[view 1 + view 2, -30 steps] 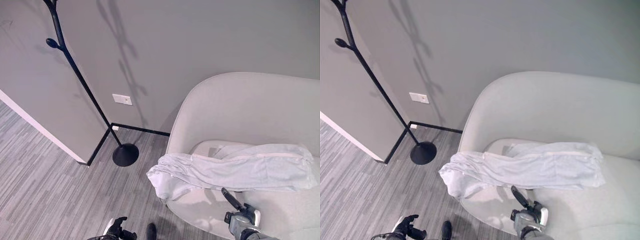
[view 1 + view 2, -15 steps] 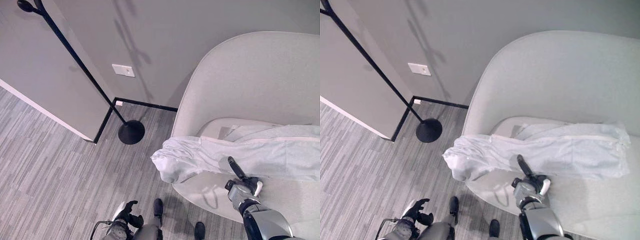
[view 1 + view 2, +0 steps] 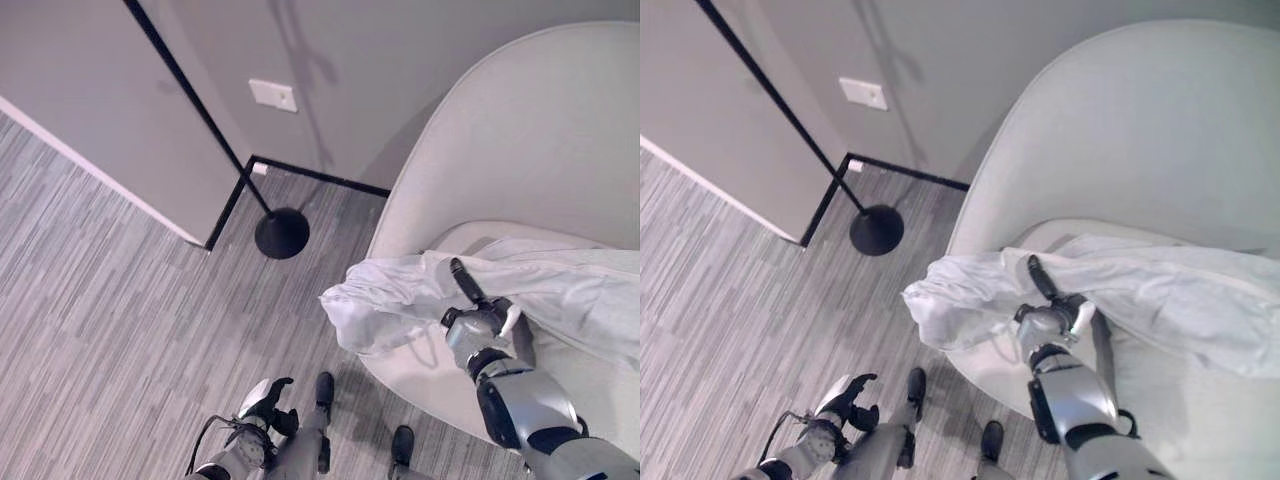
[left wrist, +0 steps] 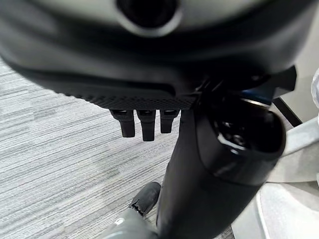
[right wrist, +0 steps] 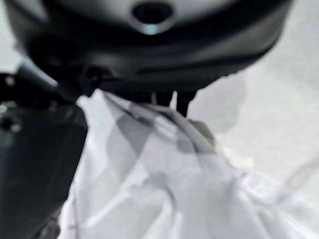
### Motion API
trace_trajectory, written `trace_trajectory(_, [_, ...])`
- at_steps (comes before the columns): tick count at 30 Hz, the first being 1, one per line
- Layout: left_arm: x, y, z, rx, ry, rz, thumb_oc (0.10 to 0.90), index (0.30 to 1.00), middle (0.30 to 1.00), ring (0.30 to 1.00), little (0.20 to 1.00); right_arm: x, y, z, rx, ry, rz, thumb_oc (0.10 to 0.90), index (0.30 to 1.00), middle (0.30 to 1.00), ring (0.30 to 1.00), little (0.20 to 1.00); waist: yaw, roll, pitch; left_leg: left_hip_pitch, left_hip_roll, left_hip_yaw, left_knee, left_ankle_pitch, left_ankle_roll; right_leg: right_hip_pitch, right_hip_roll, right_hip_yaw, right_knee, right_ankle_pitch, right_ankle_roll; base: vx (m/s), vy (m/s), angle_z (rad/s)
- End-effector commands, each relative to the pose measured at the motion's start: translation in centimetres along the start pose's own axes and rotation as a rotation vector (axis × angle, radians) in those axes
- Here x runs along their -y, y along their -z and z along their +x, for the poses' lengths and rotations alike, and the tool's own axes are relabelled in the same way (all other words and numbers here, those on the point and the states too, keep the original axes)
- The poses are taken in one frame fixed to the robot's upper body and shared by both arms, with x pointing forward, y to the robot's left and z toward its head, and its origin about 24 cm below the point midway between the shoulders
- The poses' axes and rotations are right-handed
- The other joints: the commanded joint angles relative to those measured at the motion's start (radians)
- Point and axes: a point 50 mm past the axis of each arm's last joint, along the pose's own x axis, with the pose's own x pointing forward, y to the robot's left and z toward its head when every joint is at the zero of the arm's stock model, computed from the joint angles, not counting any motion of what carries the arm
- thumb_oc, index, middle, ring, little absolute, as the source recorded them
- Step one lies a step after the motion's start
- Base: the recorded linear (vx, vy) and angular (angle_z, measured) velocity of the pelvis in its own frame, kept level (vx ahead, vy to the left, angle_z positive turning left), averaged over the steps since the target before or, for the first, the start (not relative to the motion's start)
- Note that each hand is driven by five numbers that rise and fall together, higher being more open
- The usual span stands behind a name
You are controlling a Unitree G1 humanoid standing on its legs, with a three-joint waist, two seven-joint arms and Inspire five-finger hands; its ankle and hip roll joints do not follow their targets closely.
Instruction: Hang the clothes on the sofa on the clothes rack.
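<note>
A white garment [image 3: 395, 300] lies across the seat of the pale grey sofa [image 3: 520, 130], with one bunched end hanging over the seat's front edge. My right hand [image 3: 478, 322] is at the garment's middle part with straight dark fingers [image 3: 468, 285] laid along the cloth and the dark thumb out to the side. Up close in the right wrist view, the cloth [image 5: 149, 189] reaches up between the thumb and the fingers. The black clothes rack stands to the left of the sofa, with a slanted pole [image 3: 190, 95] and a round base [image 3: 281, 232]. My left hand [image 3: 264, 400] hangs low with relaxed fingers [image 4: 142, 124], holding nothing.
A grey wall with a white outlet plate [image 3: 272, 95] and black skirting [image 3: 320, 178] runs behind the rack and the sofa. Grey striped carpet [image 3: 110, 300] covers the floor between me and the rack's base.
The whole picture has shifted as the camera tipped down and closer. My right hand has reached forward from the seat's front edge onto the garment's middle part. The left hand stays low.
</note>
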Motion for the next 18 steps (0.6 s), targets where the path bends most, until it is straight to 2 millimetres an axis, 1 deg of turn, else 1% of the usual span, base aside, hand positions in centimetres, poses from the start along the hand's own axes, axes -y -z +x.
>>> trace_trajectory(1, [4.2,-0.2,-1.1,0.001,0.118,0.076,0.8,0.9,0.9,0.9,0.9,1.3,-4.7,1.1,0.061,0.054,0.136,0.8,0.9,0.9,0.9,0.9,0.038,0.006,0.007,0.02,0.021,-0.002,0.003,-0.092,-0.059,-0.083,-0.069,0.04,0.004,0.059,0.063,0.0,0.03,0.19])
trace_trajectory(3, [4.0,-0.6,-0.8,0.006,0.104,0.065,0.8,0.9,0.9,0.9,0.9,2.1,-4.9,1.5,0.009,0.069,0.197,0.8,0.9,0.9,0.9,0.9,0.051,0.011,0.018,0.007,0.016,-0.006,0.003,-0.09,-0.058,-0.092,-0.072,0.037,0.004,0.058,0.065,-0.01,0.04,0.06])
trace_trajectory(5, [3.8,-0.8,-0.7,0.009,0.093,0.059,0.8,0.9,0.9,0.9,0.9,2.4,-5.5,1.7,-0.02,0.052,0.26,0.8,0.9,0.9,0.9,0.9,0.061,0.014,0.026,-0.007,0.012,-0.009,0.003,-0.09,-0.058,-0.102,-0.076,0.034,0.004,0.058,0.067,0.0,0.047,0.03])
trace_trajectory(6, [3.3,-1.0,-0.4,0.017,0.08,0.048,0.8,0.9,0.9,0.9,0.9,2.2,-6.1,1.7,-0.05,-0.007,0.327,0.494,0.441,0.441,0.441,0.441,0.074,0.014,0.037,-0.024,0.007,-0.01,0.004,-0.09,-0.057,-0.113,-0.08,0.035,0.004,0.058,0.068,0.0,0.053,0.0])
trace_trajectory(7, [2.7,-1.0,-0.3,0.021,0.067,0.046,0.8,0.9,0.9,0.9,0.9,2.0,-6.8,1.7,-0.053,-0.054,0.385,0.4,0.3,0.3,0.3,0.3,0.08,0.011,0.043,-0.04,0.002,-0.006,0.012,-0.089,-0.055,-0.123,-0.083,0.035,0.004,0.06,0.069,-0.01,0.04,0.01])
trace_trajectory(9, [2.3,-1.0,-0.1,0.024,0.059,0.039,0.8,0.9,0.9,0.9,0.9,1.7,-6.9,1.6,-0.057,-0.091,0.41,0.4,0.3,0.3,0.3,0.3,0.082,0.008,0.046,-0.046,0.001,-0.006,0.016,-0.091,-0.053,-0.126,-0.085,0.037,0.004,0.062,0.069,0.0,0.0,0.0])
trace_trajectory(11, [1.4,-0.9,0.0,0.021,0.023,0.011,0.8,0.9,0.9,0.9,0.9,-0.6,-8.0,0.6,0.015,-0.233,0.494,0.4,0.3,0.3,0.3,0.3,0.077,-0.006,0.056,-0.052,0.0,0.004,0.029,-0.099,-0.049,-0.127,-0.086,0.045,0.004,0.065,0.069,-0.01,0.035,-0.04])
trace_trajectory(13, [1.0,-0.7,0.1,0.007,0.01,-0.015,0.8,0.9,0.9,0.9,0.9,-2.3,-7.9,-0.5,0.075,-0.334,0.5,0.4,0.3,0.3,0.3,0.3,0.07,-0.018,0.057,-0.056,0.003,0.009,0.029,-0.1,-0.048,-0.134,-0.085,0.048,0.004,0.068,0.07,-0.01,0.017,-0.15])
trace_trajectory(14, [1.0,-0.5,0.0,0.004,0.01,-0.016,0.8,0.9,0.9,0.9,0.9,-2.4,-7.7,-0.6,0.074,-0.335,0.498,0.4,0.3,0.3,0.3,0.3,0.068,-0.02,0.054,-0.056,0.002,0.01,0.029,-0.1,-0.048,-0.134,-0.085,0.049,0.004,0.068,0.07,0.0,0.004,-0.17])
trace_trajectory(15, [0.9,-0.4,0.0,0.003,0.003,-0.029,0.8,0.9,0.9,0.9,0.9,-3.3,-7.2,-1.5,0.141,-0.421,0.482,0.4,0.3,0.3,0.3,0.3,0.059,-0.027,0.059,-0.055,0.005,0.013,0.027,-0.103,-0.046,-0.137,-0.086,0.051,0.004,0.07,0.07,0.0,0.002,-0.13])
trace_trajectory(16, [0.9,-0.4,0.0,0.005,-0.001,-0.03,0.8,0.9,0.9,0.9,0.9,-3.5,-6.7,-1.8,0.157,-0.446,0.501,0.4,0.3,0.3,0.3,0.3,0.054,-0.03,0.057,-0.052,0.006,0.015,0.025,-0.104,-0.046,-0.136,-0.087,0.05,0.004,0.071,0.071,0.0,0.002,-0.1])
trace_trajectory(18, [0.8,-0.3,-0.1,0.004,-0.007,-0.03,0.8,0.9,0.9,0.9,0.9,-3.6,-6.4,-2.1,0.17,-0.463,0.526,0.4,0.3,0.3,0.3,0.3,0.05,-0.033,0.056,-0.049,0.007,0.015,0.023,-0.104,-0.046,-0.134,-0.087,0.049,0.004,0.071,0.071,0.0,0.002,-0.07])
